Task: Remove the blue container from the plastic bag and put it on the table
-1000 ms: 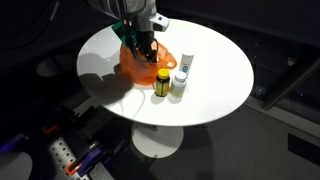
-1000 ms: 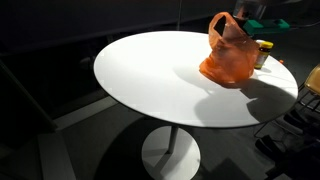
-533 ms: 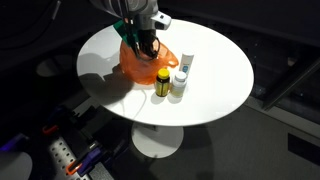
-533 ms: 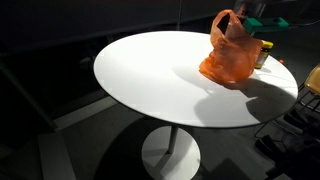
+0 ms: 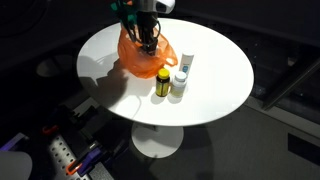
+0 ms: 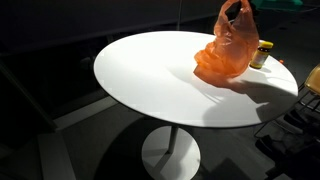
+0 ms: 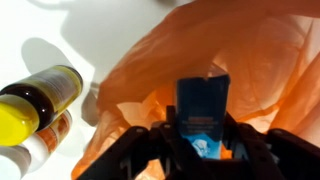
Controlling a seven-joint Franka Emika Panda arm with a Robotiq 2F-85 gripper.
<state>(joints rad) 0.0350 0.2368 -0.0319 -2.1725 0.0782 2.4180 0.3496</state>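
Our gripper (image 7: 203, 148) has its fingers closed narrowly on the blue container (image 7: 203, 100). The container's long axis points straight away from them, down inside the orange plastic bag (image 7: 275, 70). Only the wrist view shows it; in both exterior views the bag hides it over the round white table (image 6: 150, 85).

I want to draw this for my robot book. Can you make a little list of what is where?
table: white, round
bag: orange, pulled up tall, bottom seems to touch the table
container: blue, between the end effector's fingers, bag around it
end effector: reaching into the bag's top, shut on the container
beside the bag: yellow-capped bottle and white bottle, both upright
done yet: no, the container is not out of the bag
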